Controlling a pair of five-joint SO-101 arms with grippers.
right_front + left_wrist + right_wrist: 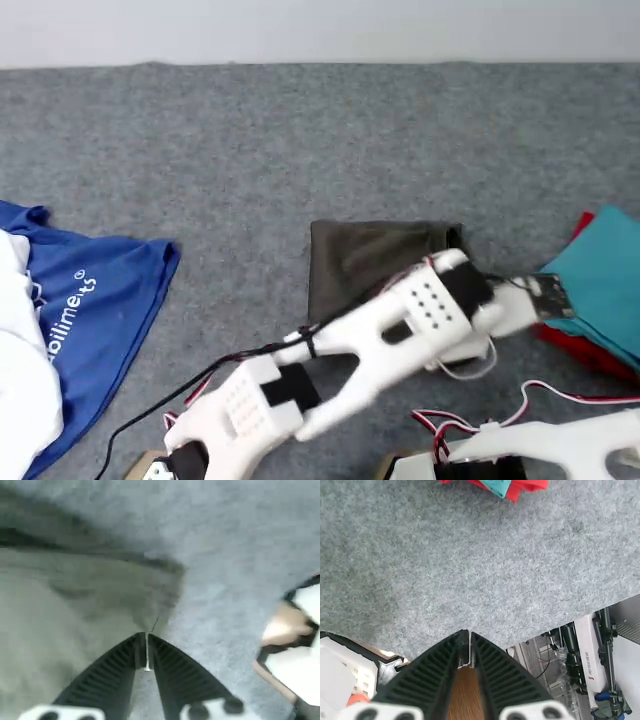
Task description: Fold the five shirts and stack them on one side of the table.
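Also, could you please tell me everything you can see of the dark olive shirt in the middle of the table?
The dark olive shirt is soft, matte cloth, folded into a rough rectangle with shallow creases. It lies flat near the middle of the grey felt table, apart from the blue shirt and the teal shirt. The left arm stretches across its near right part. The left gripper is shut right at its edge; whether it pinches cloth cannot be told.

I'd call this a robotics lab bench: grey felt mat (470,555) under my right pincer (470,647), cables and tools (572,652) on the floor just beyond it.
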